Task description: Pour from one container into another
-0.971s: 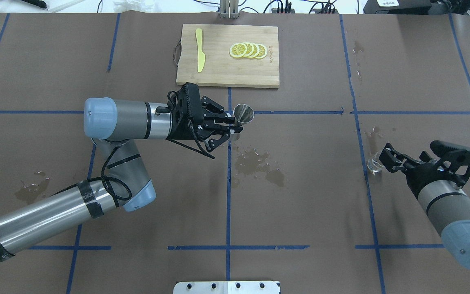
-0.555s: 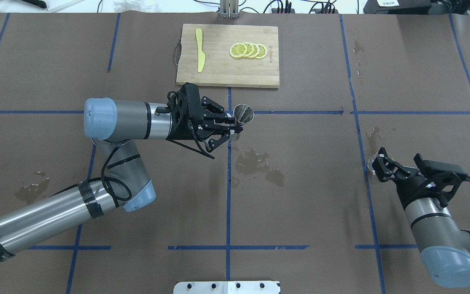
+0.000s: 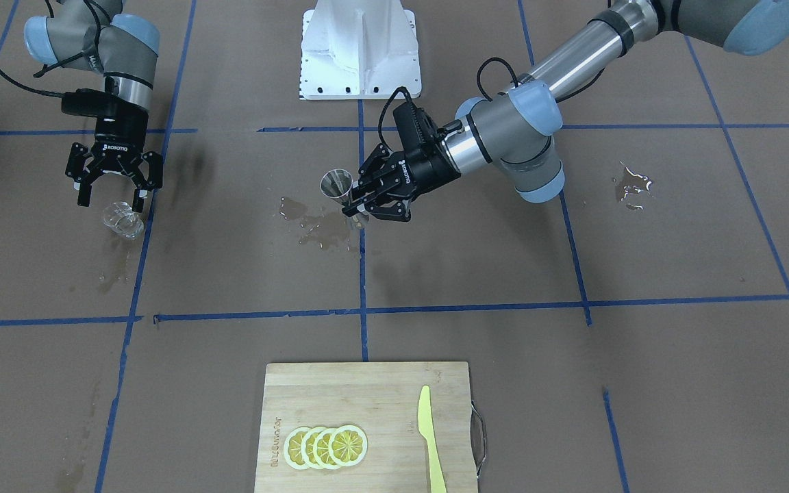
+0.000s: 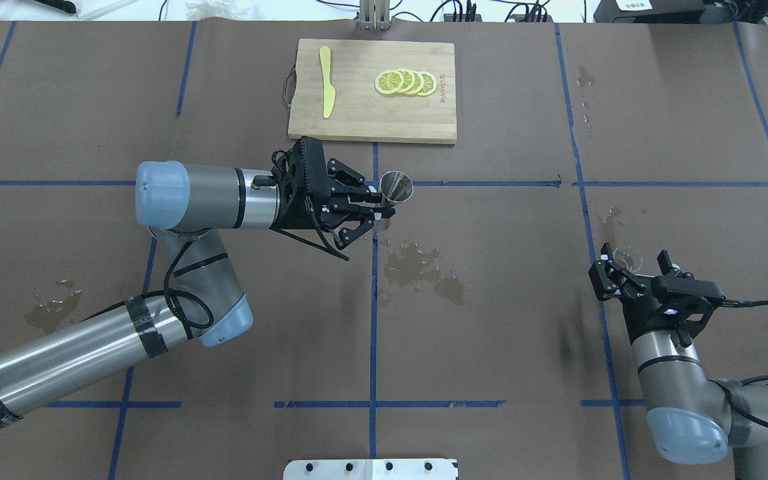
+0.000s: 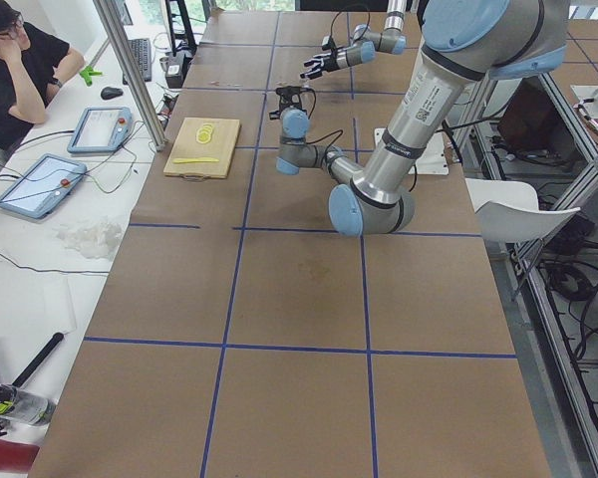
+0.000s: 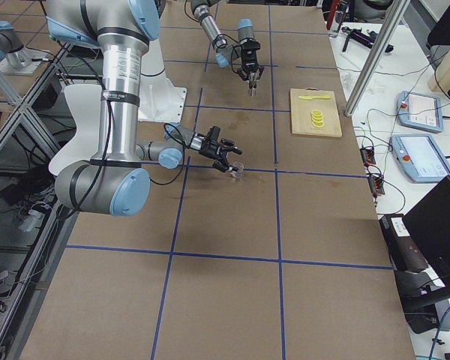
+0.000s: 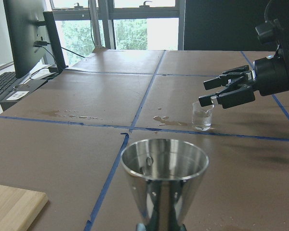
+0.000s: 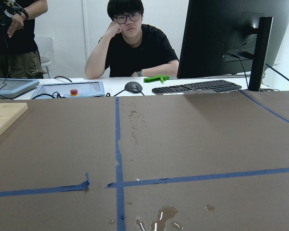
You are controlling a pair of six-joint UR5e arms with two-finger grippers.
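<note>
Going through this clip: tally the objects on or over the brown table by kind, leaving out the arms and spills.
Glass tumbler: 1
Steel jigger: 1
Wooden cutting board: 1
Yellow knife: 1
Lemon slices: 4
Total: 8

Either side of the white, screw-dotted base (image 3: pixel 360 41), the left arm (image 3: pixel 572 55) and right arm (image 3: pixel 124 85) are silver-grey tubes with pale blue joint caps. Black tape bands (image 4: pixel 146 327) and a looping black cable (image 4: pixel 187 297) mark the left arm; white lettering on the left gripper (image 3: pixel 355 205) probably reads Robotiq.
</note>
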